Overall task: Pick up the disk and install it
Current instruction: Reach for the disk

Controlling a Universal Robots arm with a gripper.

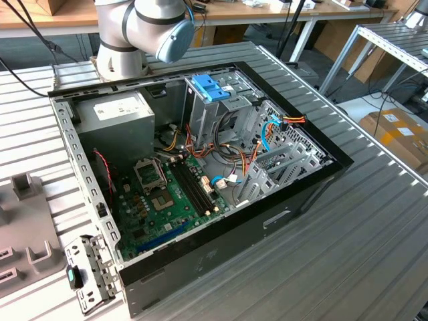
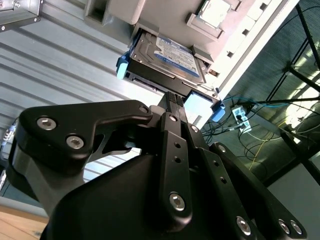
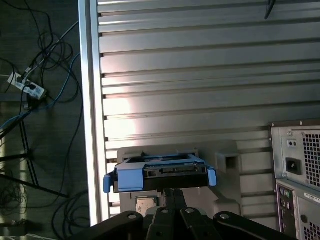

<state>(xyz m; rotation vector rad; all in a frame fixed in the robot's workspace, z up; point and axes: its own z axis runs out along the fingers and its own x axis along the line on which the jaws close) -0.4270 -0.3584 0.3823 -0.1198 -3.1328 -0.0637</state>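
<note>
Here, disk (image 2: 172, 55) in grey holder (image 3: 230, 190), just beyond claw (image 2: 172, 100)

Blue-tabbed disk (image 3: 160, 173) in grey holder (image 3: 226, 165), black gripper (image 3: 173, 193) just beside it — ribbed table (image 3: 200, 75), floor cables (image 3: 35, 100).

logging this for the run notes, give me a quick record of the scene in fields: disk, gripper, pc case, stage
disk: sits in a grey holder on the slatted table, label showing
gripper: right at the disk's near edge, contact unclear
computer case: open, lying on its side, motherboard exposed
drive cage: blue top, inside the case
stage: disk not yet in the case
</note>
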